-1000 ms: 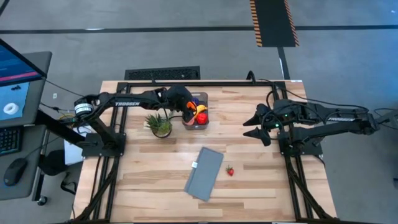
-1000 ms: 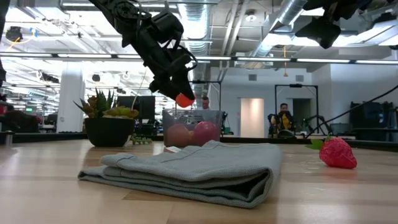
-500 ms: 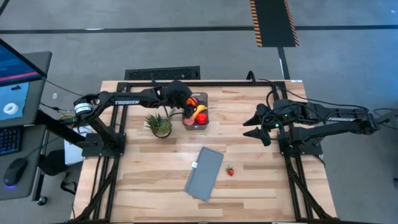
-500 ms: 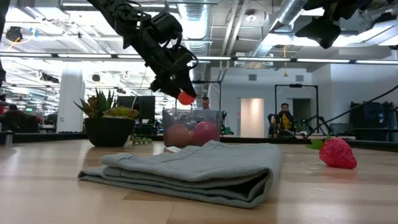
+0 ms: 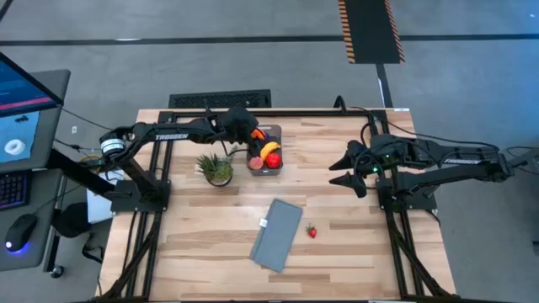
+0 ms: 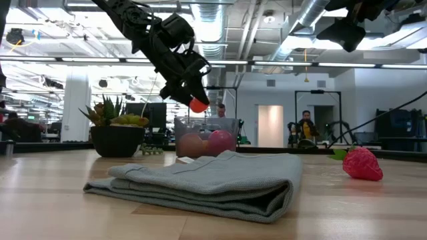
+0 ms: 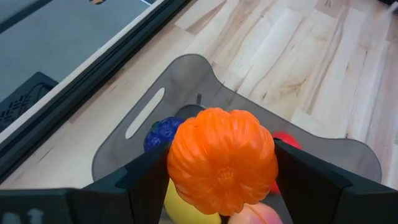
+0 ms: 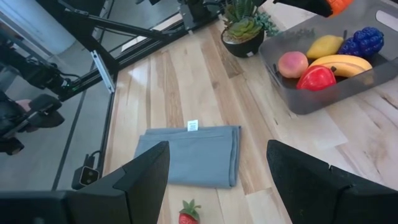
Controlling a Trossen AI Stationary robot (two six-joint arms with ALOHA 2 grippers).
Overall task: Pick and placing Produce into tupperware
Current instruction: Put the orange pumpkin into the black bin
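The left gripper (image 7: 221,186) holds a round ribbed orange toy fruit (image 7: 222,160) clamped between its fingers, just above the small clear-grey plastic tub (image 5: 266,156), which already holds a banana, a red piece, a lemon, a peach and grapes. Released off-centre, the orange could roll off that pile and over the rim. The right gripper (image 5: 347,169) waits wide open, well apart; a tiny red strawberry (image 5: 312,231) lies beside a folded grey cloth (image 5: 277,234).

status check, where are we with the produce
Left tool shut on orange, above tupperware. Right tool open, waiting at table's right. Strawberry still out beside grey cloth. Nothing in the way.
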